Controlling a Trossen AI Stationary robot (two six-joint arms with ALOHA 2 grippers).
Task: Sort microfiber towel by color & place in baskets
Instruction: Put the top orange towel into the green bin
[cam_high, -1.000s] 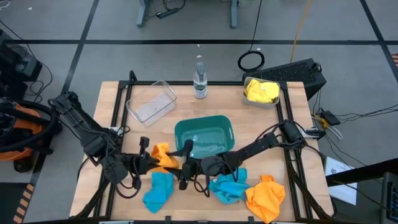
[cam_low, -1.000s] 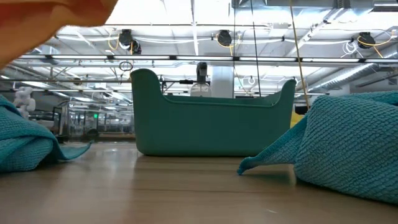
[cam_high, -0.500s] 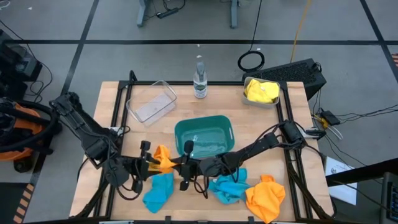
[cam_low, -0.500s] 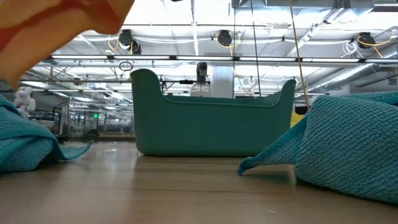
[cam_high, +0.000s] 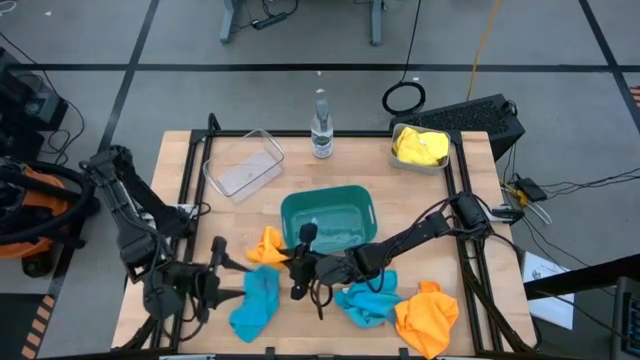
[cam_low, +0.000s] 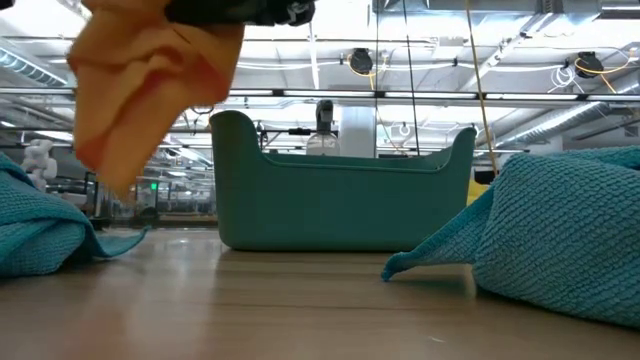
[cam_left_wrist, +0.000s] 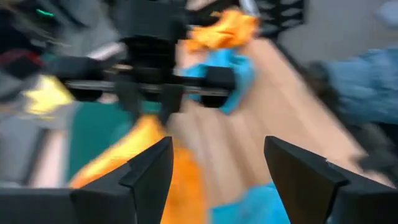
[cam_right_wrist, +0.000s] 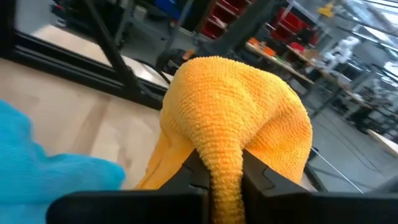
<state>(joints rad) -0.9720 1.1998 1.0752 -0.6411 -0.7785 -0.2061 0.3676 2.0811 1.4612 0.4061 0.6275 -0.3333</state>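
My right gripper is shut on an orange towel just left of the teal basket. In the low view the towel hangs under the gripper. My left gripper is open and empty, a little left of the towel. In its wrist view its fingers stand wide apart, facing my right gripper. The clear basket stands at the far left. The pale grey basket at the far right holds a yellow towel. My right gripper pinches a bunched fold of the orange towel between its two fingers. The fingers come level from the table's right side. The towel bulges out past the fingertips, hangs down below them and looks clear of the table.
Two blue towels and a second orange towel lie near the front edge. A clear bottle stands at the far middle. Bare wood shows between the clear basket and the teal basket.
My left gripper has let go of the orange towel and drawn back toward the table's left edge. The towel stays with my right gripper and now hangs free from it, shifted a little toward the teal basket.
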